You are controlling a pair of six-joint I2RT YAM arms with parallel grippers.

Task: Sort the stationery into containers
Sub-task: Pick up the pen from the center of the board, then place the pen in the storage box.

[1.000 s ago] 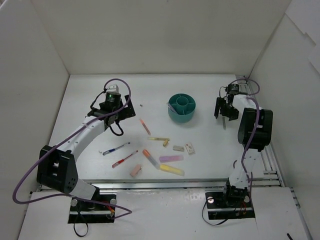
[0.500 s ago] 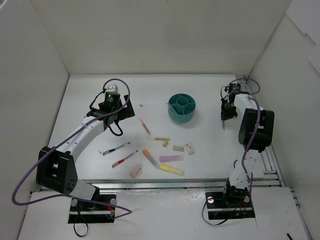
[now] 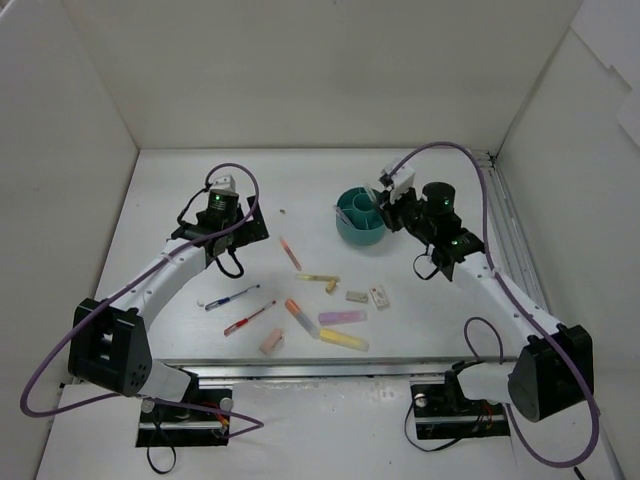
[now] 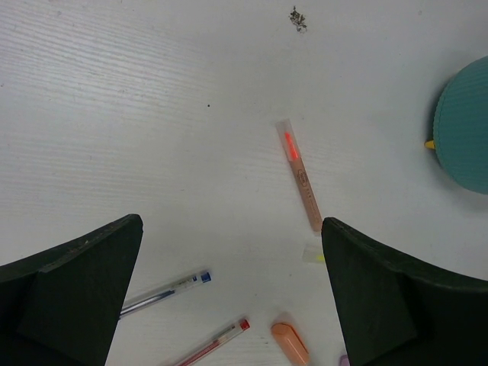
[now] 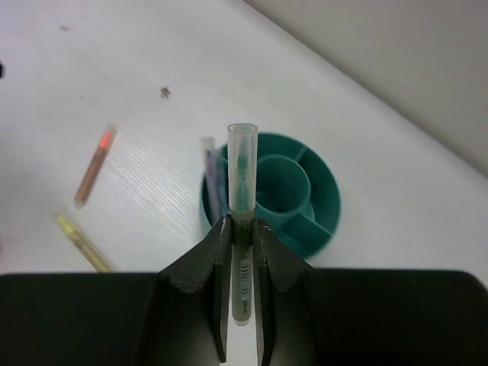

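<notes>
**Green-cored pen held at the teal cup**

Top view: the right tool (image 3: 392, 197) hangs just beside the teal cup (image 3: 352, 233), at its rim. The left tool (image 3: 218, 205) hovers over the counter (image 3: 180, 170), well apart from the cup, with the loose stationery (image 3: 340, 318) spread on the counter near it.

Left wrist view: the left tool (image 4: 230, 225) has its jaws wide apart with nothing between them. Ahead of its tips lies a peach-orange pen (image 4: 300, 177). A blue pen (image 4: 164, 288) and a red pen (image 4: 213, 345) lie closer in.

Right wrist view: the right tool (image 5: 242, 225) is clamped on a green-cored pen (image 5: 242, 179), which points straight ahead, in line with the cup (image 5: 324, 194). Another pen (image 5: 213, 174) seems to lean in the compartment left of the tool. To do this step well, I judge, tip the held pen end-down into that same compartment, clear of the dividers, and only then part the jaws.
</notes>
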